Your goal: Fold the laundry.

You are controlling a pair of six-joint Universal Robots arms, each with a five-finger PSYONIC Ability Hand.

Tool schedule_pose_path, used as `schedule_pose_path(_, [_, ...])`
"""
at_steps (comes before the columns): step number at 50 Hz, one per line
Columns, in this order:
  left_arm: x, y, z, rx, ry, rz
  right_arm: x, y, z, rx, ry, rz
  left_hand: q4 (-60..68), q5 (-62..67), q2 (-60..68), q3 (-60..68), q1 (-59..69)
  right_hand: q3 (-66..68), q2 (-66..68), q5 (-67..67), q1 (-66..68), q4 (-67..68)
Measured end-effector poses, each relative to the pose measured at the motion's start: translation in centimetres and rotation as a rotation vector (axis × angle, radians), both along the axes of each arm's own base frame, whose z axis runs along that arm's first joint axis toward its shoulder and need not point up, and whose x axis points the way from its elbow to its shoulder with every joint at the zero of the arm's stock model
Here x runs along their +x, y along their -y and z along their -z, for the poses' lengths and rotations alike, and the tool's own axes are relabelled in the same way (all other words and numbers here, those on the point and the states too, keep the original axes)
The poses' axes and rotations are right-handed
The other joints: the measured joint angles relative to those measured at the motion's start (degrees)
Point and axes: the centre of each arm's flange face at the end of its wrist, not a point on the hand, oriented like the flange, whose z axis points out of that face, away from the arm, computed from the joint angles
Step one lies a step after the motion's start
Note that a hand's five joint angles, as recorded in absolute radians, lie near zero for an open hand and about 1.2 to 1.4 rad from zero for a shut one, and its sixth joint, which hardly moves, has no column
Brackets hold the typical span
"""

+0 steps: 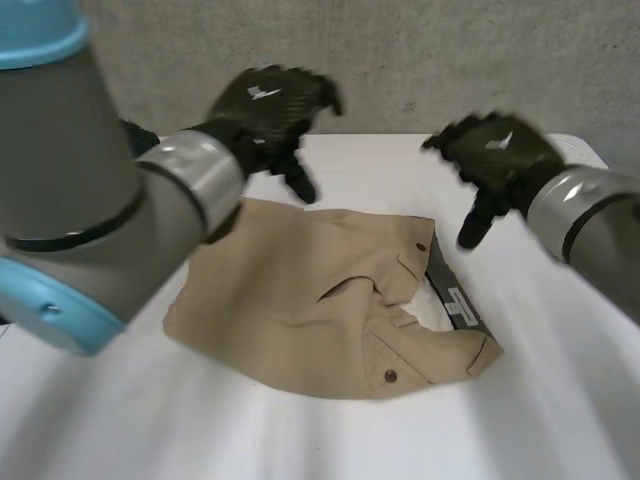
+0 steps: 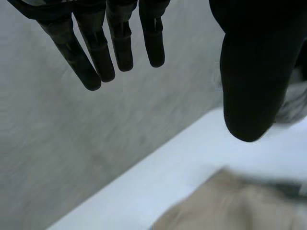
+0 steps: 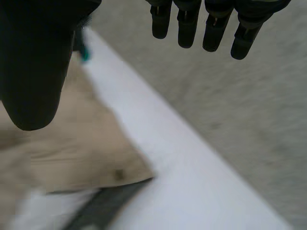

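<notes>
Tan garment [image 1: 320,300], rumpled, lies at the middle of the white desk [image 1: 560,400]. Its waistband [image 1: 440,285] is at the right end, gaping to show a dark lining and a white label [image 1: 461,305], and a flap is turned up near the centre.

The left hand [image 1: 265,105] hovers above the garment's far left edge. Its fingers are straight, the thumb stands apart, and it grasps nothing. The right hand [image 1: 495,150] hovers above the far right, over the waistband's far end, likewise released with one finger pointing down. Neither touches the cloth, and in the left wrist view the tan fabric lies below the fingertips with bare desk between.

The step in hand is probably the reach for a fresh grasp. To do it well:

- Lower both hands together so the cloth is not dragged to one side.
- Set each hand on an outer edge, the left at the left end and the right at the waistband.
- Pinch through all layers, not the top flap alone.
- Flatten the turned-up flap first, or the crease will likely be folded in.
</notes>
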Motion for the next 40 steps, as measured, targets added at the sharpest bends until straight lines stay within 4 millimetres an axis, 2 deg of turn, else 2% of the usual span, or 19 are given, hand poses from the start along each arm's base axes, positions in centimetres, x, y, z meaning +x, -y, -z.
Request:
schedule_pose_path(4, [3.3,1.3,2.8,0.066,0.155,-0.116,1.1,-3.2,2.1,0.151,-0.038,-0.073,0.0,0.0,0.0,0.0,0.0,2.7,2.8,2.4,1.6,2.3])
schedule_pose_path(6, [5.1,2.0,4.9,0.115,0.254,-0.167,1.9,-4.8,3.6,0.227,-0.056,-0.119,0.0,0.0,0.0,0.0,0.0,3.5,3.9,3.3,2.7,3.1])
schedule_pose_path(8, [6.5,2.4,6.9,0.155,0.333,-0.196,2.3,-5.5,4.5,0.26,-0.063,-0.14,0.0,0.0,0.0,0.0,0.0,4.9,5.2,4.5,4.1,4.5])
schedule_pose_path(9, [6.7,2.5,7.3,0.161,0.347,-0.199,2.7,-5.9,5.2,0.279,-0.066,-0.155,0.0,0.0,0.0,0.0,0.0,5.7,5.9,5.6,5.2,5.4])
schedule_pose_path(10, [7.5,3.0,8.9,0.183,0.395,-0.209,3.2,-6.3,6.4,0.294,-0.066,-0.167,0.0,0.0,0.0,0.0,0.0,7.1,6.7,7.0,6.6,6.8])
schedule_pose_path(14, [8.5,4.4,12.1,0.2,0.459,-0.205,4.2,-6.0,8.4,0.284,-0.054,-0.161,0.0,0.0,0.0,0.0,0.0,7.7,6.7,7.8,7.2,7.3])
schedule_pose_path(18, [8.5,6.6,15.8,0.174,0.499,-0.18,5.6,-4.3,11.0,0.221,-0.027,-0.101,1.0,1.4,0.8,0.7,0.4,7.7,6.7,7.9,7.2,7.3])
schedule_pose_path(22, [8.0,7.6,17.7,0.16,0.52,-0.164,6.3,-3.0,12.4,0.175,-0.009,-0.055,4.4,4.8,3.9,4.0,3.4,7.7,6.7,8.1,7.2,7.3])
schedule_pose_path(23, [7.8,7.9,18.4,0.156,0.532,-0.154,6.7,-2.3,12.9,0.151,0.002,-0.036,7.8,8.2,7.0,7.0,7.4,7.8,6.7,8.2,7.3,7.4])
schedule_pose_path(26, [7.3,8.0,19.1,0.155,0.55,-0.138,7.3,-1.6,13.6,0.127,0.013,-0.021,14.1,14.2,13.3,13.2,14.2,8.8,7.9,9.0,8.2,8.4])
schedule_pose_path(29, [6.9,7.9,19.3,0.153,0.562,-0.122,7.6,-1.2,14.0,0.116,0.021,-0.016,25.4,25.4,25.7,24.7,24.8,9.5,8.9,9.8,8.6,9.4])
schedule_pose_path(30, [6.6,7.9,19.3,0.151,0.566,-0.117,7.7,-1.1,14.0,0.113,0.024,-0.016,36.0,35.9,36.3,36.0,34.9,11.1,10.7,11.1,10.4,11.0])
schedule_pose_path(32, [6.4,7.8,19.2,0.146,0.568,-0.111,7.8,-1.0,14.0,0.113,0.026,-0.016,36.0,35.9,36.3,36.0,34.9,12.8,12.8,12.4,12.6,12.8])
schedule_pose_path(33, [6.3,7.8,19.2,0.144,0.567,-0.109,7.8,-1.0,13.9,0.113,0.028,-0.016,43.4,42.7,42.9,42.3,40.5,13.0,13.2,12.5,12.9,13.0])
schedule_pose_path(35, [6.0,7.8,18.8,0.136,0.565,-0.105,7.8,-1.0,13.6,0.116,0.033,-0.014,44.8,43.1,44.5,43.8,40.5,12.0,12.4,10.8,12.3,11.6])
schedule_pose_path(38, [5.8,7.9,17.8,0.125,0.552,-0.113,7.2,-0.9,12.4,0.126,0.035,-0.001,44.9,43.1,44.5,43.8,40.5,0.3,0.9,-0.2,2.2,0.4])
schedule_pose_path(40, [5.9,7.8,16.8,0.118,0.537,-0.124,6.6,-0.8,11.3,0.138,0.033,0.013,44.9,43.1,44.5,43.8,40.5,-1.1,-0.4,-0.7,0.6,-1.2])
